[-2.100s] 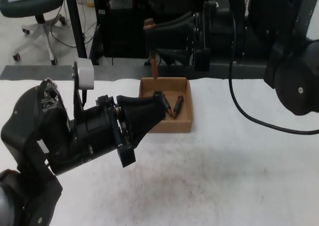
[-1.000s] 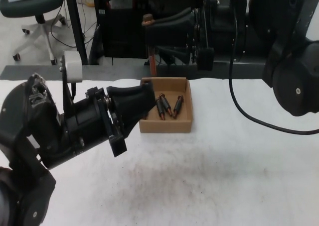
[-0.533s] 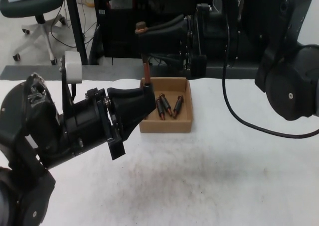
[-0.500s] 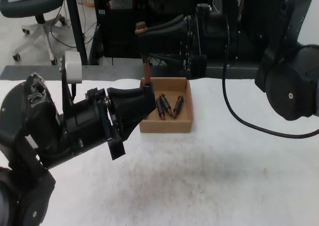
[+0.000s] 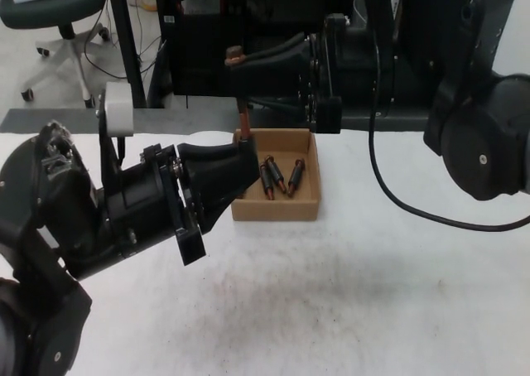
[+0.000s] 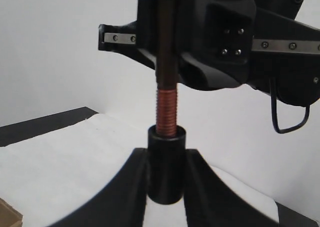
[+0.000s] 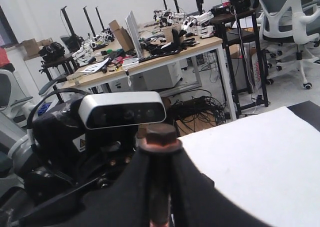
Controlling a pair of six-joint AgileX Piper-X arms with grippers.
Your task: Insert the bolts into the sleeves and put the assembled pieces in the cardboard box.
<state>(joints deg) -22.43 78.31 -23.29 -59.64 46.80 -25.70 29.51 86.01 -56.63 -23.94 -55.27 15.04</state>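
Left end effector (image 6: 165, 189) clenched a black cylindrical sleeve (image 6: 166, 159); right end effector (image 7: 159, 187) gripped a copper threaded bolt (image 6: 165, 107), tip inside the sleeve. From above, a brown cardboard box (image 5: 273, 209) sat at their 3 o'clock.

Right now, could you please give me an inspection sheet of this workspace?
Surface: white bench, with a dark smudge near its middle.
Job's things: bolt tip entering the sleeve; three assembled pieces lying in the cardboard box.
Clutter: nothing seen.
Grippers: left gripper shut on the sleeve; right gripper shut on the bolt just below its head.
Cables: black cable trailing over the bench right of the box.
Surroundings: office chair, desks.
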